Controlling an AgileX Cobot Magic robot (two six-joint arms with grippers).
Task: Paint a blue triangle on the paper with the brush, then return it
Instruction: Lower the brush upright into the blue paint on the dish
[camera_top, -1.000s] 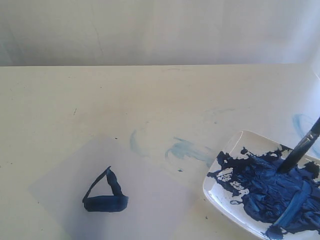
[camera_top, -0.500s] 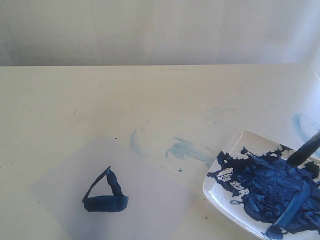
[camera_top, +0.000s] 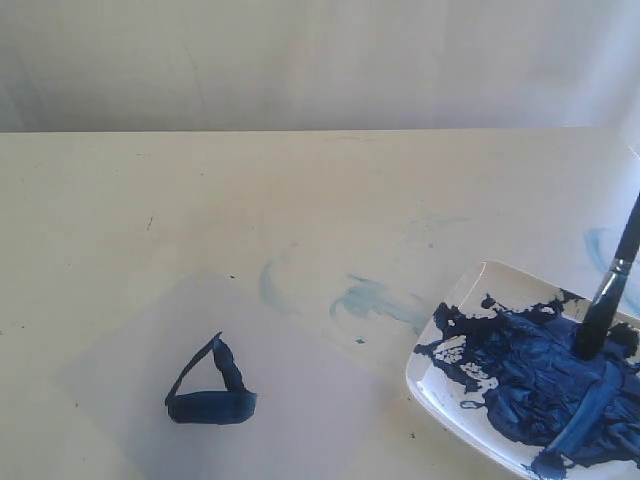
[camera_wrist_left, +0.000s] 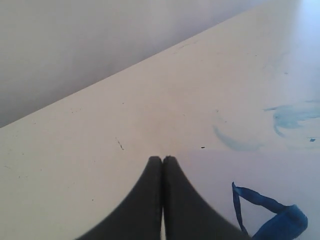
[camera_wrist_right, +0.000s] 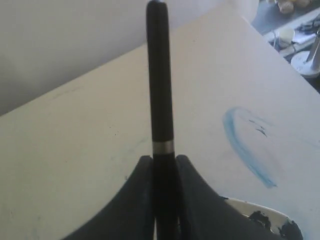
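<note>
The blue triangle (camera_top: 210, 388) sits painted on the pale paper (camera_top: 300, 400) at the front left of the table. At the right edge, the black-handled brush (camera_top: 610, 290) stands steeply with its tip down in the blue paint on the white plate (camera_top: 418, 385). My right gripper (camera_wrist_right: 164, 159) is shut on the brush (camera_wrist_right: 157, 75), its handle running out between the fingers; the plate's rim (camera_wrist_right: 250, 207) shows just beside them. My left gripper (camera_wrist_left: 162, 159) is shut and holds nothing, held high above the table. Neither gripper shows in the exterior view.
Faint pale-blue smears (camera_top: 375, 298) mark the table between paper and plate, with another curved smear (camera_wrist_right: 245, 145) near the right edge. A pale wall runs behind the table's far edge (camera_top: 300, 131).
The brush swung out toward the right edge of the plate half a second ago, then came back more upright with its tip in the paint. The left gripper's view has no earlier frame.
</note>
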